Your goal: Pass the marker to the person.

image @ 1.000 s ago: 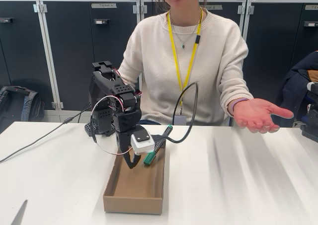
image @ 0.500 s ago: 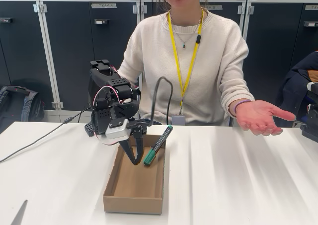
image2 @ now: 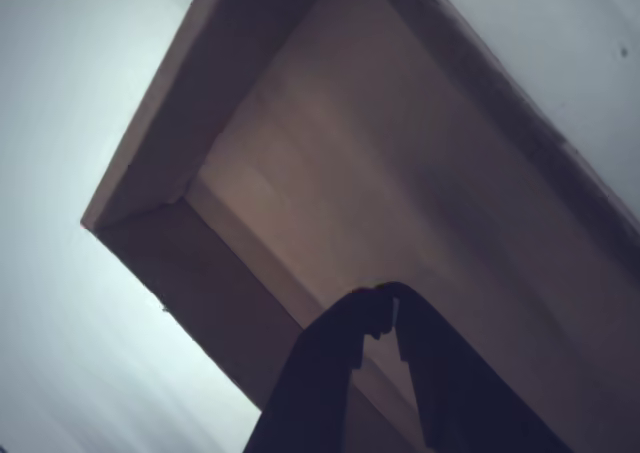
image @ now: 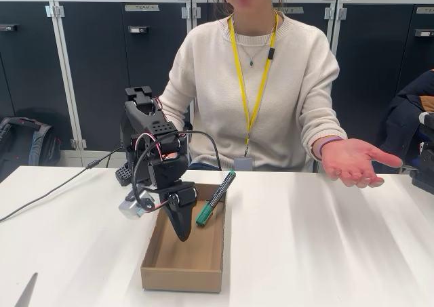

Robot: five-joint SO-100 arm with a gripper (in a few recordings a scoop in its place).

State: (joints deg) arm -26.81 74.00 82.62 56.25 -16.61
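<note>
The marker [image: 215, 198], black with a green end, leans inside the cardboard box [image: 182, 278] against its right wall, green end down. My gripper [image: 183, 235] points down into the box just left of the marker and apart from it. In the wrist view the gripper [image2: 386, 301] is shut, its dark fingertips [image2: 350, 335] meeting with nothing between them over the box [image2: 150, 163] floor. The person [image: 254, 83] sits behind the table and holds an open palm [image: 354, 160] out at the right, above the table's far edge.
The white table [image: 325, 246] stretches out to the right of the box. A black cable [image: 47, 193] runs across its left side. Dark cabinets [image: 95, 63] stand behind the person. A dark tip [image: 27, 292] pokes in at the bottom left.
My wrist has rolled, swinging the white camera from the right side of the gripper to the left. The gripper stays in the box beside the marker, which has not moved.
</note>
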